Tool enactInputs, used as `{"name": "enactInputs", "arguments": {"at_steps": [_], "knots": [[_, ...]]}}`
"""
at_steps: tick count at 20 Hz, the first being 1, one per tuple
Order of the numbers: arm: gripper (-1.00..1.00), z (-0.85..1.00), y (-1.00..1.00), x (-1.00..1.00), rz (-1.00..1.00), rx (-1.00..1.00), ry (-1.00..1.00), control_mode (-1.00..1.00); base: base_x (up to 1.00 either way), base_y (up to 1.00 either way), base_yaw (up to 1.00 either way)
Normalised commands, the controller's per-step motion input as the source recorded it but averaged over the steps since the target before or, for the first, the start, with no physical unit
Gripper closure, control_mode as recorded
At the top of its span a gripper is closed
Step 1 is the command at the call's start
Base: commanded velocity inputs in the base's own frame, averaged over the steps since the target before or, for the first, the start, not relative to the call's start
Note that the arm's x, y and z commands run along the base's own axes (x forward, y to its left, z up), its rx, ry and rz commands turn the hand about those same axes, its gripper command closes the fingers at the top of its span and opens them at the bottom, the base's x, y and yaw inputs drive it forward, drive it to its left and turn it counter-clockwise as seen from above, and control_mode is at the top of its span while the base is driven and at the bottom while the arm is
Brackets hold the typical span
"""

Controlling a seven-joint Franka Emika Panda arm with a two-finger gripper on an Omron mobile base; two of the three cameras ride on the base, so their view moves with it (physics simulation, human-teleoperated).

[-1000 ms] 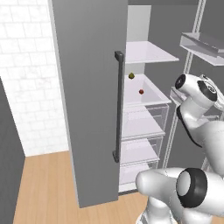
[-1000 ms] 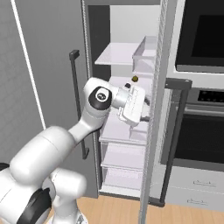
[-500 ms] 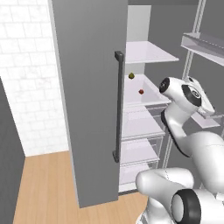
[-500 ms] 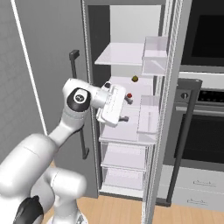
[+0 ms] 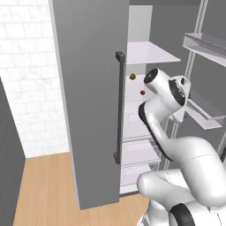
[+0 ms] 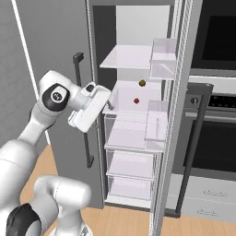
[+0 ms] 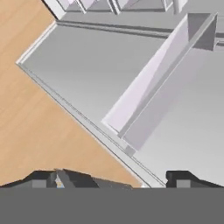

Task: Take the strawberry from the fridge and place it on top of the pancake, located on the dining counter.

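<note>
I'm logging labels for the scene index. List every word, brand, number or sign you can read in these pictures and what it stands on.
None can be read.
The fridge doors, shelves and drawers are plain.
The oven has a round knob with a mark too small to read.
The strawberry and the olive-brown item carry no label.

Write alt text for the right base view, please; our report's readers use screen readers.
An open grey fridge shows white shelves, with a small red strawberry and a darker round fruit on the second shelf. The white robot arm reaches toward it from the lower left, its open tool short of the shelves. A dark built-in oven stands at right.
</note>
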Motion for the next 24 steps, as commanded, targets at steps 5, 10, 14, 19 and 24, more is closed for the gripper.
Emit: {"name": "enactInputs", "arguments": {"at_steps": [5,10,14,19,24], "knots": [[-1.00,-0.13,0.66,0.11,-0.56,0.33,-0.46,-1.00,0.00,0.00,0.00],[-1.00,-0.24,0.39,0.01,-0.56,0.58,-0.41,-1.00,0.00,0.00,0.00],[-1.00,-0.48,0.55,-0.22,-0.55,0.51,-0.45,-1.00,0.00,0.00,0.00],[-1.00,-0.36,0.67,-0.62,-0.22,0.14,-0.25,-1.00,0.00,0.00,0.00],[-1.00,-0.12,0.09,-0.57,0.24,0.01,-0.02,-1.00,0.00,0.00,0.00]]}}
